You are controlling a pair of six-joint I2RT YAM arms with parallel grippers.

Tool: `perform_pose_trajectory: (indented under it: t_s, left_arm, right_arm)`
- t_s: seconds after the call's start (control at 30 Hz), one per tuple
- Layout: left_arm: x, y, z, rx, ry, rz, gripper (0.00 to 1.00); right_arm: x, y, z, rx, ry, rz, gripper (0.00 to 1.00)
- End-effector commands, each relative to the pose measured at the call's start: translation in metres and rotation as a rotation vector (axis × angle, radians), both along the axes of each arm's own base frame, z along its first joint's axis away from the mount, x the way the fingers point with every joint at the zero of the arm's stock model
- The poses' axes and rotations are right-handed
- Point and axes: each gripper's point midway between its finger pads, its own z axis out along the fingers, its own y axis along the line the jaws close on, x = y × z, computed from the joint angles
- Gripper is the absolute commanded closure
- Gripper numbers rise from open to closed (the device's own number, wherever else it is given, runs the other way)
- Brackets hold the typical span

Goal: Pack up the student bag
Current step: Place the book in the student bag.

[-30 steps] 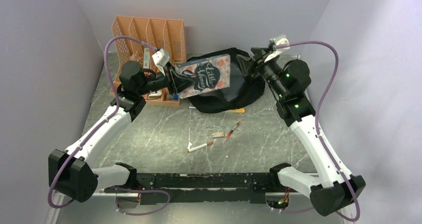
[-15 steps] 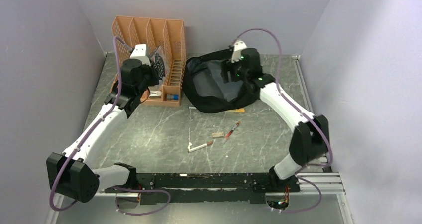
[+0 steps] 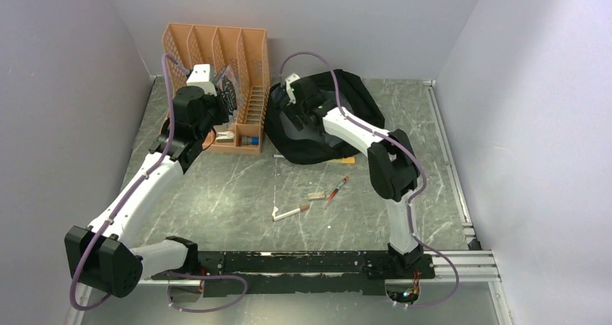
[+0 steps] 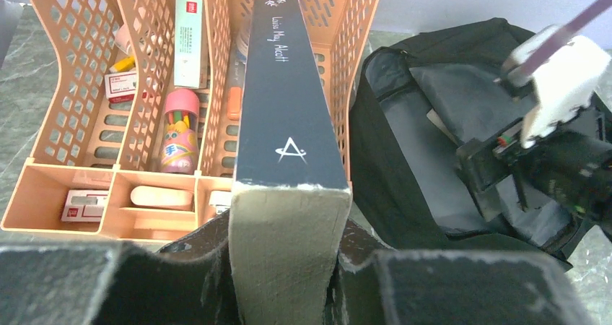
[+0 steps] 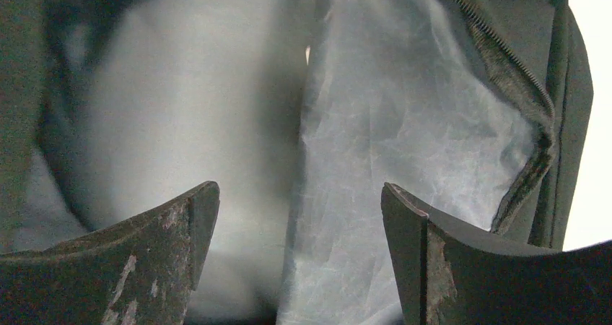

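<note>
— At the far side of the table [image 3: 216, 188], just right of the orange organiser [image 3: 216, 47], the student bag [image 3: 364, 108] is seen lying open.

— Its grey lining is faced by the right gripper [image 5: 299, 195], whose jaws are spread wide. A black book [image 4: 289, 101] is clamped in the left gripper [image 4: 285, 253].

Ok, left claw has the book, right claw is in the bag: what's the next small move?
Probably close the open right claw on the grey lining ahead of it, to hold the student bag open; the book, clamped in the left claw, is at a slot of the orange organizer.
</note>
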Motion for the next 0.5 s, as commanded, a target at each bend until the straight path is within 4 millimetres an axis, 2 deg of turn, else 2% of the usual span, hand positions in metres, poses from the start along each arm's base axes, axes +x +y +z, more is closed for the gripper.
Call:
perform_pose_trajectory:
  t_s: [0.0,0.1,0.2,0.37,0.47]
  left_arm:
    - [0.002,0.002,0.051,-0.034,-0.161,0.0,0.95]
    - [0.001,-0.002,0.051,-0.035,-0.166,-0.026,0.95]
    - [0.001,-0.004,0.052,-0.038,-0.17,-0.039,0.95]
    - [0.0,-0.007,0.053,-0.041,-0.176,-0.055,0.95]
    - [-0.001,-0.009,0.056,-0.043,-0.183,-0.068,0.95]
  right_arm:
    - [0.01,-0.024,-0.005,-0.197,-0.033,-0.055,0.14]
    - [0.011,-0.029,-0.022,-0.268,-0.001,-0.058,0.14]
    - [0.012,-0.034,-0.03,-0.325,-0.007,-0.073,0.14]
    - [0.014,-0.047,-0.032,-0.453,-0.048,-0.106,0.17]
    - [0.016,-0.051,-0.035,-0.489,-0.057,-0.116,0.22]
